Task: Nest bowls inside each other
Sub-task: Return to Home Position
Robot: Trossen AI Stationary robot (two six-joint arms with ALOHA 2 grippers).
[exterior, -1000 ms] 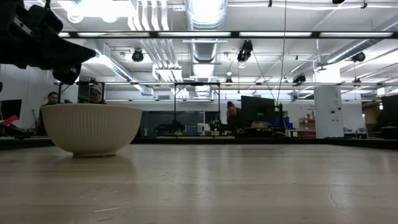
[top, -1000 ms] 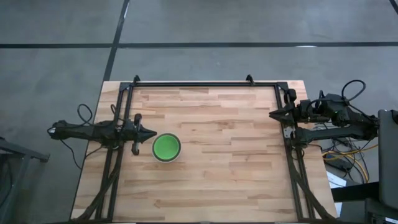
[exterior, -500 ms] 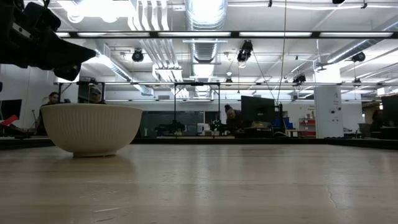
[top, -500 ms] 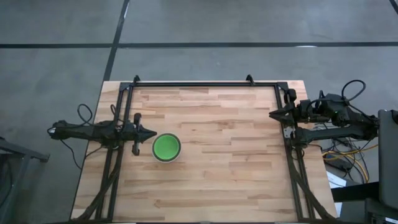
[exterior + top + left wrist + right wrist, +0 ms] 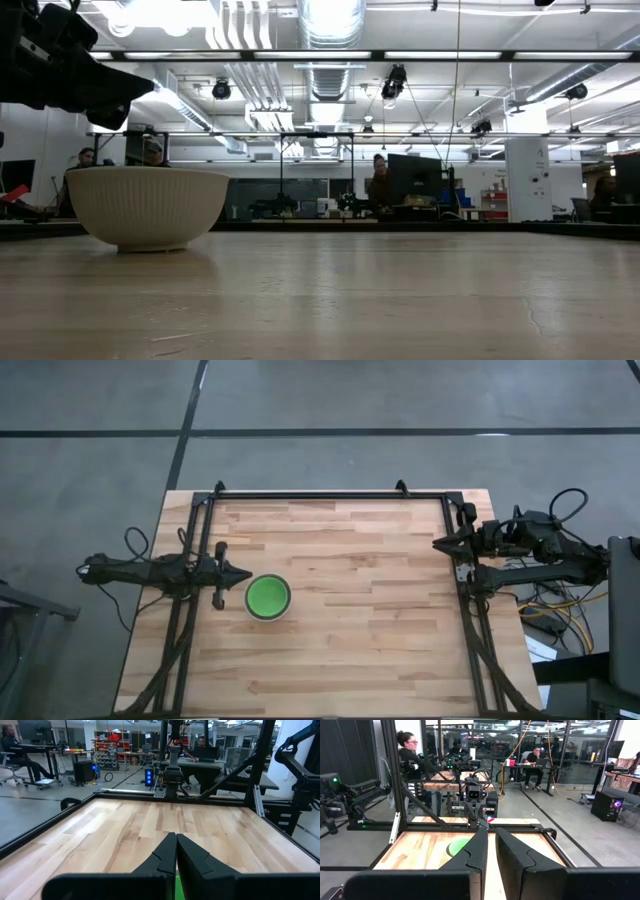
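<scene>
The nesting looked finished, with only the parking of the arms left to do. Near the left side of the table (image 5: 340, 650), the left pincer (image 5: 236, 574) hung empty with its fingers pressed together. Just beside it stood the bowls (image 5: 268, 597), a single stack with green on top and the pale bowl outermost. Well apart at the right edge, the right pincer (image 5: 440, 543) was empty and all but closed.

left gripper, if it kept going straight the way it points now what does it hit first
Probably nothing on the table: the left gripper points level across it, above the nested bowls. First in line looks like the right gripper at the far side, though depth is unclear.
</scene>
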